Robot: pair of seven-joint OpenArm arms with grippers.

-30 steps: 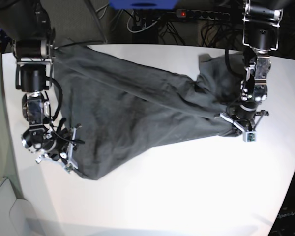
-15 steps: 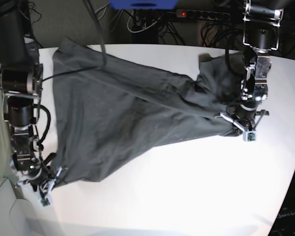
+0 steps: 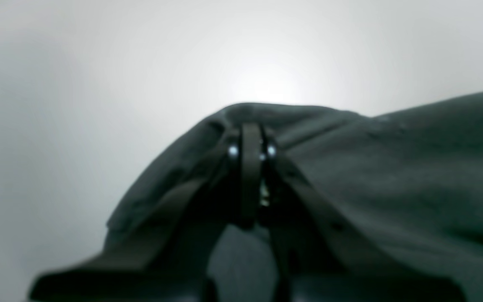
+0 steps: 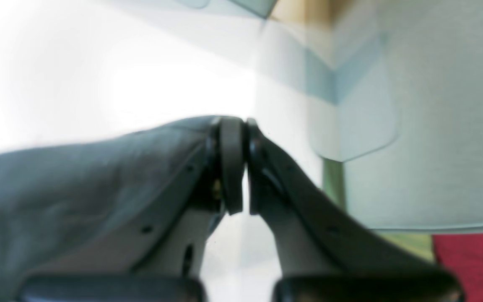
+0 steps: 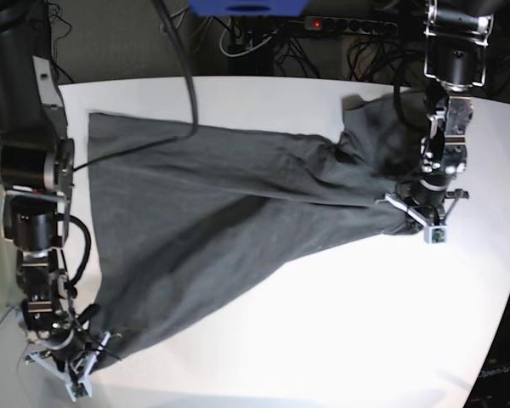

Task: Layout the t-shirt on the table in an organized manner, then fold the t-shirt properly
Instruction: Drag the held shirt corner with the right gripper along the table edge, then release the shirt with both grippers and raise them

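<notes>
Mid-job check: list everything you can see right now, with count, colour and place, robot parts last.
t-shirt: one, dark charcoal grey, stretched across the table between both grippers, bunched near the left gripper.
table: one, white, under the shirt, filling most of the base view.
cables and power strip: several, dark, beyond the table's far edge.
left gripper: one, black, shut on the shirt, on the base view's right side.
right gripper: one, black, shut on the shirt's corner, at the base view's lower left.

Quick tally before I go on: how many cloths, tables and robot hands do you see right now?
Cloths: 1, the t-shirt
Tables: 1, the table
Robot hands: 2, the left hand and the right hand, both shut on the shirt
Total: 4
</notes>
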